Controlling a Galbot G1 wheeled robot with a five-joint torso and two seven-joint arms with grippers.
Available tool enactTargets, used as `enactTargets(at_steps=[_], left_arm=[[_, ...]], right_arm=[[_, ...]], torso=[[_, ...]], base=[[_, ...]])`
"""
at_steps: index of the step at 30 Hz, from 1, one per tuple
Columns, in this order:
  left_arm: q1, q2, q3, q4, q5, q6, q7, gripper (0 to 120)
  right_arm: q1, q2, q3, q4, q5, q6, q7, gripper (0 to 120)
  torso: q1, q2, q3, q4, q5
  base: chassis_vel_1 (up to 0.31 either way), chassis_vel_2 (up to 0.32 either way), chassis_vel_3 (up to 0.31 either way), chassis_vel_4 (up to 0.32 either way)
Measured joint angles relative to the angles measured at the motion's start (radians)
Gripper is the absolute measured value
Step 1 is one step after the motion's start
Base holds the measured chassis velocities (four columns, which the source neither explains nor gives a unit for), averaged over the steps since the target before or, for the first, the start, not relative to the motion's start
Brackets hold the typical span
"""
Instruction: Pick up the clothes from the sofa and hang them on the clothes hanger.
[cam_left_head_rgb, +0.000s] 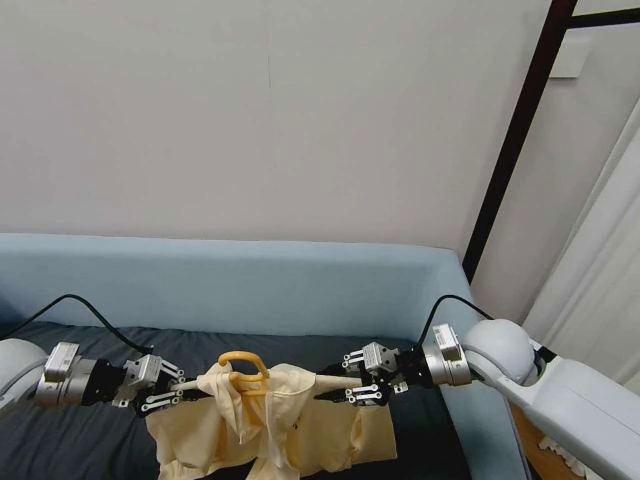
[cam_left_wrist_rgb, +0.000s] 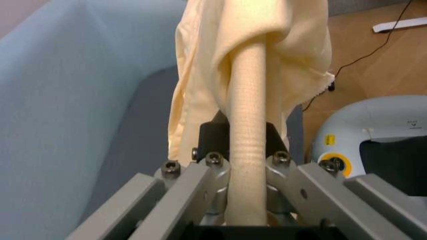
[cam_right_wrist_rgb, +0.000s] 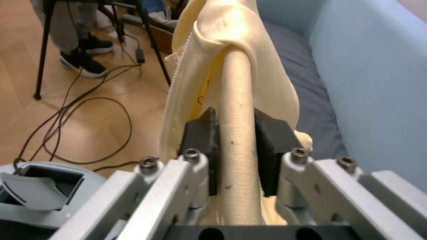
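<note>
The left hand (cam_left_head_rgb: 176, 390) and right hand (cam_left_head_rgb: 352, 381) each clamp one side of the garment, keeping it level above the sofa (cam_left_head_rgb: 300, 285) seat's middle, apparently so the cream garment (cam_left_head_rgb: 300, 440) hangs evenly.

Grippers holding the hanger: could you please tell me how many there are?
0: the left gripper clamps one side of the cream shirt, the right gripper the other side, with the hanger between them.
</note>
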Motion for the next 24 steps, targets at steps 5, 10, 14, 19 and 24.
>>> enactTargets(at_steps=[5,10,14,19,24], left_arm=[[0.006,-0.008,-0.003,0.002,0.009,-0.001,0.006,1],[0.009,-0.007,-0.003,0.003,0.009,-0.009,0.008,1],[0.008,-0.004,0.001,0.014,-0.018,-0.041,-0.012,9],[0.003,-0.003,0.001,0.035,-0.080,-0.116,-0.076,27],[-0.014,-0.004,-0.009,0.046,-0.175,-0.176,-0.113,45]], right_arm=[[0.002,0.007,-0.004,-0.003,-0.004,-0.001,-0.009,8],[-0.002,0.010,-0.005,-0.004,-0.008,-0.002,-0.004,8],[-0.017,0.010,0.007,-0.004,-0.005,-0.002,0.000,8],[-0.037,0.005,0.033,-0.009,0.023,0.001,0.009,8],[-0.077,-0.001,0.071,-0.011,0.071,0.001,0.039,8]], torso=[[0.000,0.000,0.000,0.0000,-0.0001],[0.000,0.000,0.000,0.0001,-0.0001],[0.000,0.000,0.000,0.0000,0.0000],[0.000,0.000,0.000,0.0001,-0.0001],[0.000,0.000,0.000,0.0001,0.0000]], base=[[0.000,0.000,0.000,0.000],[0.000,0.000,0.000,0.000],[0.000,0.000,0.000,0.000],[0.000,0.000,0.000,0.000],[0.000,0.000,0.000,0.000]])
